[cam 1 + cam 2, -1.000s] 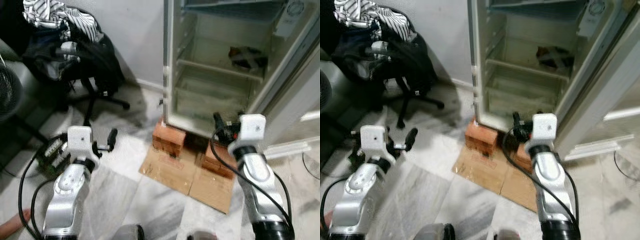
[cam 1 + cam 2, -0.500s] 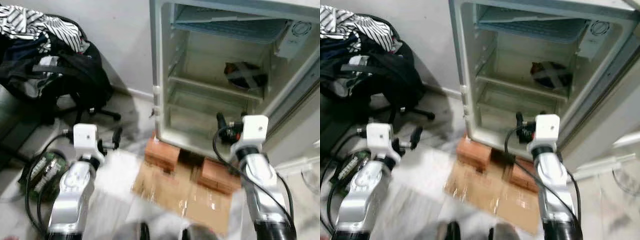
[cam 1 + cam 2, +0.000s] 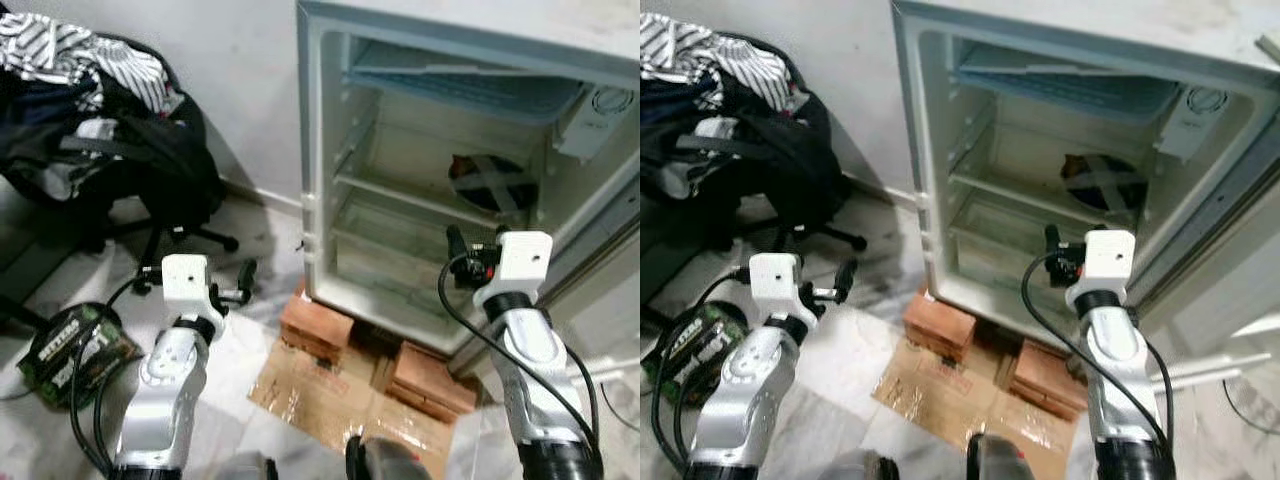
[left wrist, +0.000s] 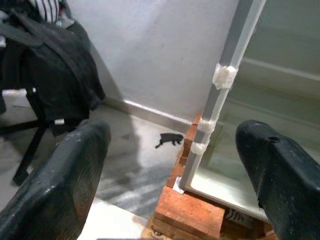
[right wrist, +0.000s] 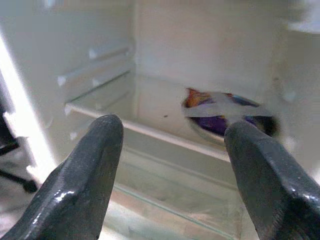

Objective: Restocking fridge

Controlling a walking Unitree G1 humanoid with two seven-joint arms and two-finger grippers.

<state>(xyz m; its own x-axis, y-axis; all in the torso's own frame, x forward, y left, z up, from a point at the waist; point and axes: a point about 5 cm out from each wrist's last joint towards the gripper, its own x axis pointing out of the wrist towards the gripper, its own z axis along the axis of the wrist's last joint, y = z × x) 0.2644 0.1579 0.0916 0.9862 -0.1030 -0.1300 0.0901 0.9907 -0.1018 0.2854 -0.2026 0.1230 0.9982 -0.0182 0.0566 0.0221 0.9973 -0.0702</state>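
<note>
A white fridge [image 3: 318, 190] stands open on bricks, its shelves [image 3: 420, 200] almost bare. On the middle shelf at the right sits a dark bowl crossed with pale tape [image 3: 490, 182], also seen past the right fingers [image 5: 222, 111]. My right gripper [image 5: 174, 127] is open and holds nothing; it hovers just outside the fridge mouth, level with the lower shelves. My left gripper [image 4: 172, 135] is open too, low over the floor to the left of the fridge, facing its left edge.
An office chair piled with a black bag and striped cloth [image 3: 120, 130] stands at the left. A green pack [image 3: 72, 345] lies on the floor by my left arm. Bricks [image 3: 315, 325] and flattened cardboard [image 3: 330, 395] lie under the fridge. The fridge door [image 3: 610, 250] hangs open at the right.
The whole view has shifted: the fridge is nearer and lower in frame. My right gripper now sits before the lower shelves instead of the fridge's bottom edge. Both grippers stay open.
</note>
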